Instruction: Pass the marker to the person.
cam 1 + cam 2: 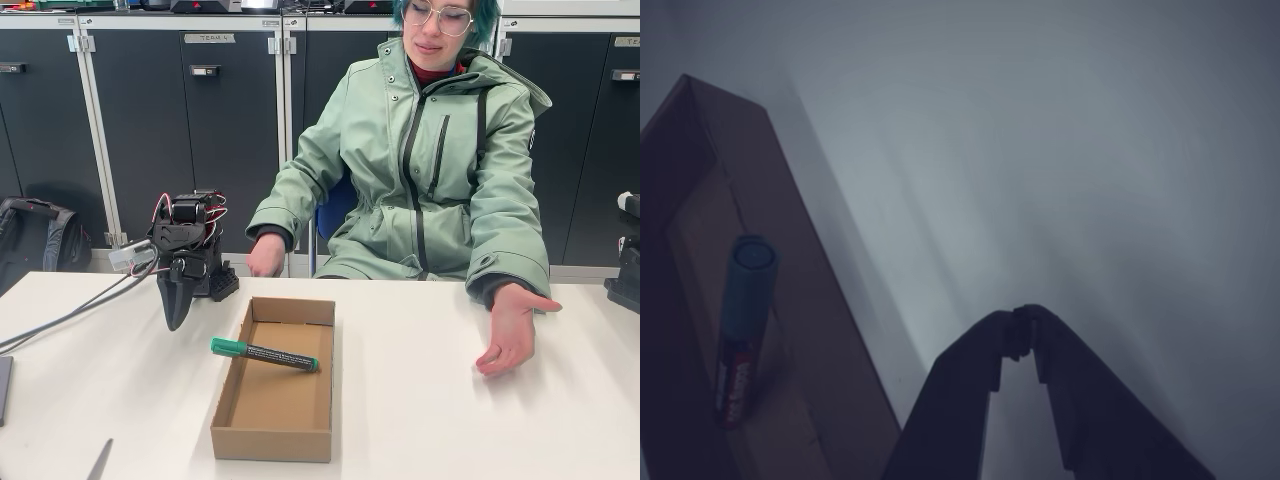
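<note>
Dark cabinets back a white table [420,400]; the gripper [176,318] hangs with fingertips pressed together, holding nothing; the marker [264,353] lies just beside it, propped across the cardboard box [272,440]; spread wide first, descend mid-barrel; the person's hand [510,335] waits beyond.

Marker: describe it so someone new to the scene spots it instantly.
On the white table sits an open cardboard box, right of the gripper in the fixed view. The marker lies across it, green cap propped on the left wall: dark barrel, white label.
</note>
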`<state>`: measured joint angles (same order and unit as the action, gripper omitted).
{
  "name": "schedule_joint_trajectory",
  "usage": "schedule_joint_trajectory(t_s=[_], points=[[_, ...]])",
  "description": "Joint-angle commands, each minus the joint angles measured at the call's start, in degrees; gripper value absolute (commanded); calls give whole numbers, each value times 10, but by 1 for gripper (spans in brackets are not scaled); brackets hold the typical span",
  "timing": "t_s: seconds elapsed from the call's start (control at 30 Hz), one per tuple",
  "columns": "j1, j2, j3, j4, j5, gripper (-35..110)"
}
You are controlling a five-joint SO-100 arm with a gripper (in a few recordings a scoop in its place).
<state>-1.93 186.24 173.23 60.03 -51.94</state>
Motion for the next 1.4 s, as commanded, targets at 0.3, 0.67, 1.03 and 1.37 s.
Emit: schedule_joint_trajectory(t_s=[0.3,0.67,1.03,1.37], points=[[-90,-331,-466,-91,237,-5],[-129,-519,-658,-229,370,-5],[-208,-679,-747,-221,357,-4],[-290,-839,-909,-154,392,-5]])
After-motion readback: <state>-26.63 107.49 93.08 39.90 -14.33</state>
